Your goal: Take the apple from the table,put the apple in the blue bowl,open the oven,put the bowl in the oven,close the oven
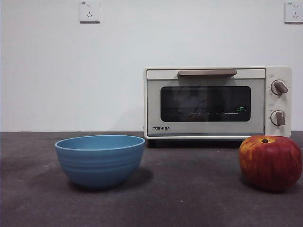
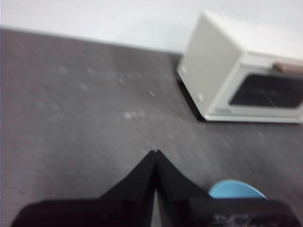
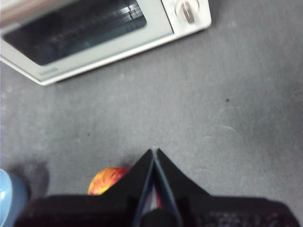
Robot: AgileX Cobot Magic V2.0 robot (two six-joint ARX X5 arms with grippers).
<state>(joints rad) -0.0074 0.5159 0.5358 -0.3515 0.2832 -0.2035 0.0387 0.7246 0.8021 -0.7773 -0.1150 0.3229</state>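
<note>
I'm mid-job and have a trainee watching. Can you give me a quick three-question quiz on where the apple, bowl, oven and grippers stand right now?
1. True or false: the apple already lies inside the blue bowl.
2. Multiple choice: the oven door is (A) shut, with its handle at the top, (B) hanging fully open, (C) removed.
3. Short answer: what is each gripper holding?

Key
1. False. The apple sits on the table, apart from the bowl.
2. A.
3. Nothing. The left gripper and the right gripper are both shut and empty above the table, the right one near the apple.
</note>
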